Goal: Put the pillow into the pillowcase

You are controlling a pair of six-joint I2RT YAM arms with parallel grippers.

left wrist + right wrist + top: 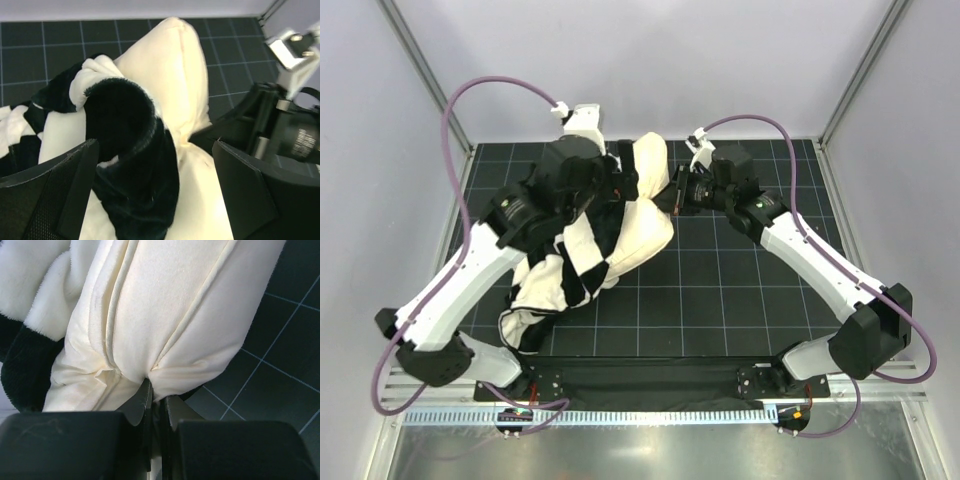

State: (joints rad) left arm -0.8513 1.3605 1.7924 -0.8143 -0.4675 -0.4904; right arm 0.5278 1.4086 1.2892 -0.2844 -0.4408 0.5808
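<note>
The cream pillow (648,225) lies raised at the middle of the mat, its lower left part inside the black-and-white checked pillowcase (582,262). My left gripper (620,185) is open above the case's bunched rim. In the left wrist view its fingers (50,195) stand wide apart, with a black plush fold of the pillowcase (130,150) and the pillow (170,65) between them, unclamped. My right gripper (672,195) is shut on the pillow's exposed edge. In the right wrist view the gripper (157,395) pinches a fold of the pillow (165,310), with the pillowcase (25,365) at the left.
A black grid mat (720,290) covers the table. Metal frame posts (860,70) stand at the back corners. Purple cables (455,110) loop over both arms. A slotted rail (640,415) runs along the near edge. The right arm's wrist (285,125) is close to the left gripper.
</note>
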